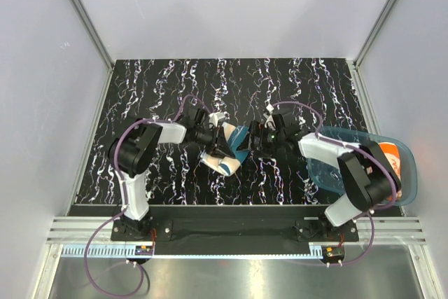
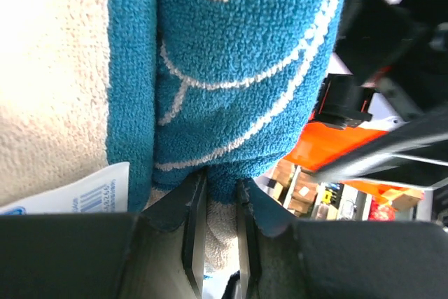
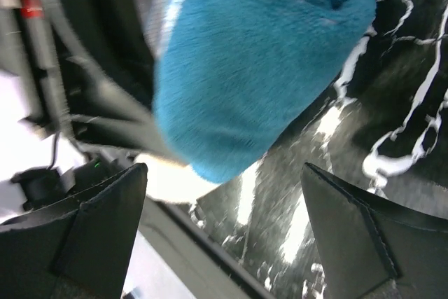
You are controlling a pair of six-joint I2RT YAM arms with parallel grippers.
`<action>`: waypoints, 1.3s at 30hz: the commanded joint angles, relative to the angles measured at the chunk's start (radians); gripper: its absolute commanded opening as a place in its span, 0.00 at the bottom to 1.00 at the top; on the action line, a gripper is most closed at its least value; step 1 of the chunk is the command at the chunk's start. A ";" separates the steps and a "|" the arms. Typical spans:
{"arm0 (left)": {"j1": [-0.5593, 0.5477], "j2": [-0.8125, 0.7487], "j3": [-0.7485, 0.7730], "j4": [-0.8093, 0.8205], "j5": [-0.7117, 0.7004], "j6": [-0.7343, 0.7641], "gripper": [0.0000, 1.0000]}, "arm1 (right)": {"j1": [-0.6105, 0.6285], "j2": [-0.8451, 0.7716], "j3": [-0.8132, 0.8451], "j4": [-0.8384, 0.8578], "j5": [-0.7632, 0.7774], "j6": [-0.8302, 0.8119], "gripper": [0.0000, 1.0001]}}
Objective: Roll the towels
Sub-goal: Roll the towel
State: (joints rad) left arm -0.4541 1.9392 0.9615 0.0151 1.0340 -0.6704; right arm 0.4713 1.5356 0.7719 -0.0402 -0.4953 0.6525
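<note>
The teal towel [image 1: 227, 163], with white swirls and a cream underside, lies partly rolled on the black marbled table between the two arms. My left gripper [image 1: 218, 146] is shut on a fold of it. In the left wrist view the jaws [image 2: 218, 190] pinch teal and cream cloth [image 2: 238, 68], and a white label [image 2: 70, 197] shows beside them. My right gripper [image 1: 252, 139] stands wide open just right of the towel. In the right wrist view the teal roll [image 3: 259, 68] sits ahead of the open gripper [image 3: 224, 173], with nothing between its fingers. The orange towel [image 1: 394, 159] lies in the tray.
A translucent blue plastic tray [image 1: 350, 173] sits at the table's right edge, partly under the right arm. White walls and metal posts close in the table on three sides. The two wrists are close together over the middle of the table.
</note>
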 commanded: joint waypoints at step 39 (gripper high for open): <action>-0.507 -0.445 0.195 -0.520 -1.515 0.399 0.82 | 0.122 0.297 0.362 -0.418 0.290 0.021 0.30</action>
State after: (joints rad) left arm -0.8700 1.5127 1.1561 -0.5217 -0.1703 -0.3241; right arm 0.5789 1.7996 1.1023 -0.2859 -0.3088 0.7048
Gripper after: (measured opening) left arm 0.820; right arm 0.338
